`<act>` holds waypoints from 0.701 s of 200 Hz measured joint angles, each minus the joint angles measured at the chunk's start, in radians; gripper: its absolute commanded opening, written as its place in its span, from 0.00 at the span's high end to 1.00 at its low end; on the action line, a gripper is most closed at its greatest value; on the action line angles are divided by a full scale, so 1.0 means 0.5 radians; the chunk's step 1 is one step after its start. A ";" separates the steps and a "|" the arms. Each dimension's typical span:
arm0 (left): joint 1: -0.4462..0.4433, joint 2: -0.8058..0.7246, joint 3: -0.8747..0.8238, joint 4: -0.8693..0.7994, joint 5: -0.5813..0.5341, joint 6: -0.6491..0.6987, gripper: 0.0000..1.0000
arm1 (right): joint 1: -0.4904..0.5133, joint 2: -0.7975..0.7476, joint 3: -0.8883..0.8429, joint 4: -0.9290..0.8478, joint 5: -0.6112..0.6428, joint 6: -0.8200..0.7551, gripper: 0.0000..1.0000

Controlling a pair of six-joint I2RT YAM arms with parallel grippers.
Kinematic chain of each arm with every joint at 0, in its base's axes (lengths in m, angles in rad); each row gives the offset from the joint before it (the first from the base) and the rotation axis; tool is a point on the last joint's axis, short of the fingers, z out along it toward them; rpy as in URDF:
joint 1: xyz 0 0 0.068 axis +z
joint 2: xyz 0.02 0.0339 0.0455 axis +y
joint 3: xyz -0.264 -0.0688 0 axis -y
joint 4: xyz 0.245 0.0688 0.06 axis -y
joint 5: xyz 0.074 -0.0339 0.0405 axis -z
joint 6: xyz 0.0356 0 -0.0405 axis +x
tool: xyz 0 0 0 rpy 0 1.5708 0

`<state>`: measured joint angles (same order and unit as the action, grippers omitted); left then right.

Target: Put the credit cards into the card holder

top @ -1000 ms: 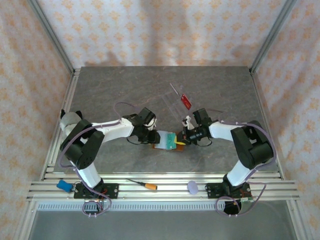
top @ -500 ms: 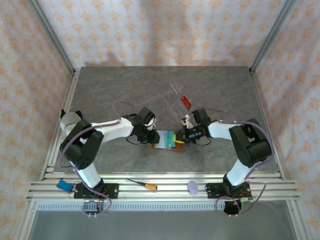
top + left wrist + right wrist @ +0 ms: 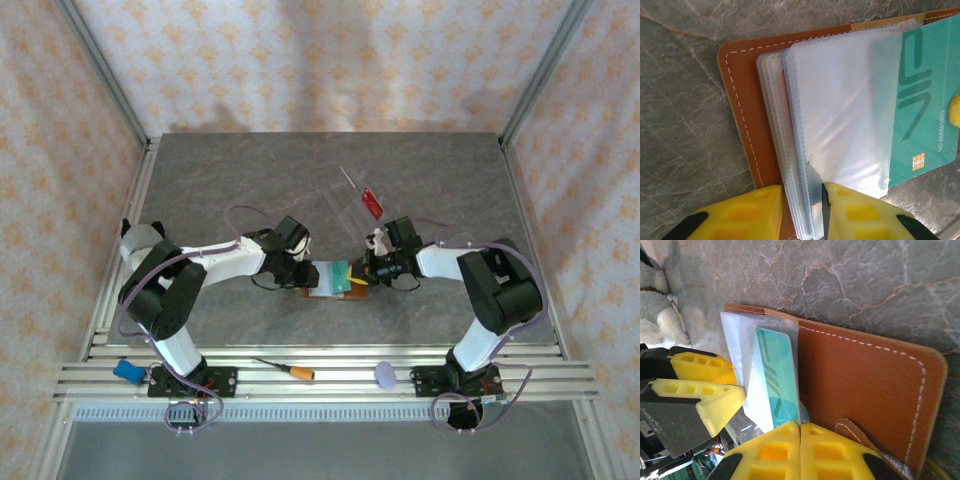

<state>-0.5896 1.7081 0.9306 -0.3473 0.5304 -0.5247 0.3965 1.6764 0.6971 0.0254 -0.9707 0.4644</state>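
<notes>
1. Overhead now: soft, even light across the table (image 3: 250, 180), no hard shadows; just dim smudges high on the back wall (image 3: 300, 40).
2. My left wrist: the clear sleeves (image 3: 840, 110) glare milky white, veiling the teal card (image 3: 925, 90).
3. My left gripper (image 3: 802, 200) sits blurred at the bottom edge.
4. Right wrist: card holder (image 3: 860, 385) stitching crisp; left edge murky, unfocused.
</notes>
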 measured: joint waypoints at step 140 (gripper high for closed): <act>0.005 -0.021 -0.047 0.052 0.032 -0.018 0.70 | 0.184 0.000 -0.054 0.208 0.145 0.231 1.00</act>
<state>-0.5869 1.6974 0.9073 -0.3214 0.5465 -0.5335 0.4885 1.6764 0.6701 0.1295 -0.8982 0.5800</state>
